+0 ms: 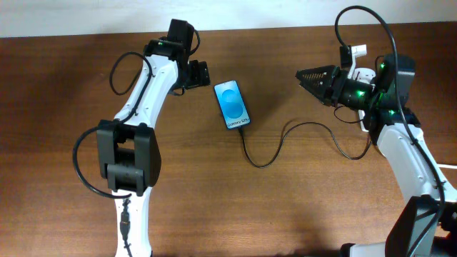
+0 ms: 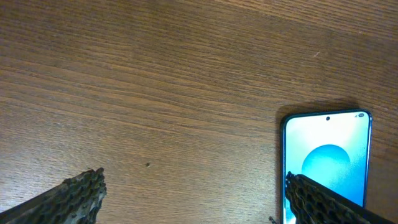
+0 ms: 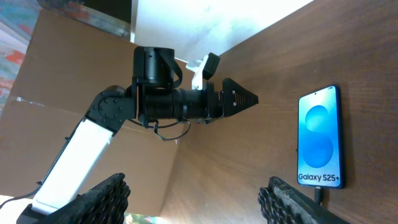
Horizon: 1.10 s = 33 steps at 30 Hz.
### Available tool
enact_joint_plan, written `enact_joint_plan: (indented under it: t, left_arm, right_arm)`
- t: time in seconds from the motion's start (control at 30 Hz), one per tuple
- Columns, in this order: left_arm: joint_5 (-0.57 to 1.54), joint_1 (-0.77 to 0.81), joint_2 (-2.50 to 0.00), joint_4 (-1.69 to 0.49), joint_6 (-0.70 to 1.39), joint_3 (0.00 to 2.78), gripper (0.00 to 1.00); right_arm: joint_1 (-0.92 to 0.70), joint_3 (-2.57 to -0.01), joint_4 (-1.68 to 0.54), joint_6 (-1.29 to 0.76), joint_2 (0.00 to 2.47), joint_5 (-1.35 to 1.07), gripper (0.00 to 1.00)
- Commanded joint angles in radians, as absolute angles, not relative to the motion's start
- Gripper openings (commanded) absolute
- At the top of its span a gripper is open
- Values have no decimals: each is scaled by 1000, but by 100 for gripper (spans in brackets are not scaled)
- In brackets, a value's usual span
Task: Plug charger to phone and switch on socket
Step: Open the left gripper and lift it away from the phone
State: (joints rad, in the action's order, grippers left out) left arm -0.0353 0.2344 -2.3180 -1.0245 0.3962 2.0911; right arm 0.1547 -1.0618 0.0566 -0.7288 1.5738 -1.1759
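The phone (image 1: 232,105) lies face up mid-table, its blue screen lit. It also shows in the left wrist view (image 2: 326,158) and in the right wrist view (image 3: 320,144), with "Galaxy S25+" at its near end. The charger (image 1: 285,135), a thin black cable, curls from the phone's near end toward my right arm. Its plug tip (image 3: 319,191) sits at the phone's bottom edge. My left gripper (image 1: 201,74) is open and empty just left of the phone's far end. My right gripper (image 1: 303,74) is open and empty, raised to the right of the phone. The socket is hidden, apparently under my right arm.
The wooden table (image 1: 64,93) is bare to the left and in front. My left arm (image 3: 180,102) shows across the right wrist view. A white surface (image 3: 93,68) stands beyond the far table edge.
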Motion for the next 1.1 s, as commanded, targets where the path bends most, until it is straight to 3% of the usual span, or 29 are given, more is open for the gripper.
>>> enact_joint_plan:
  t: [0.0,0.43,0.53,0.77,1.07]
  left_arm:
    - [-51,228,-2258,-1024,326,2096,99]
    - [-49,225,-2151,-1023,288,2103,99]
    - [-49,224,-2121,-1024,281,2103,99]
    - [-49,220,-2049,-1030,282,2103,99]
    - [48,159,-1860,-1072,282,2103,99]
  right_arm:
    - [159,-1064,59,-713,1562,-1190,73]
    - [159,-1064,59,-713,1562,-1197,76]
    - [159,-1064,59,-713,1562,-1196,88]
    - [159,-1064,60,-706,1562,-1192,99]
    - [158,-1066,66,-660,1543,-1149,98]
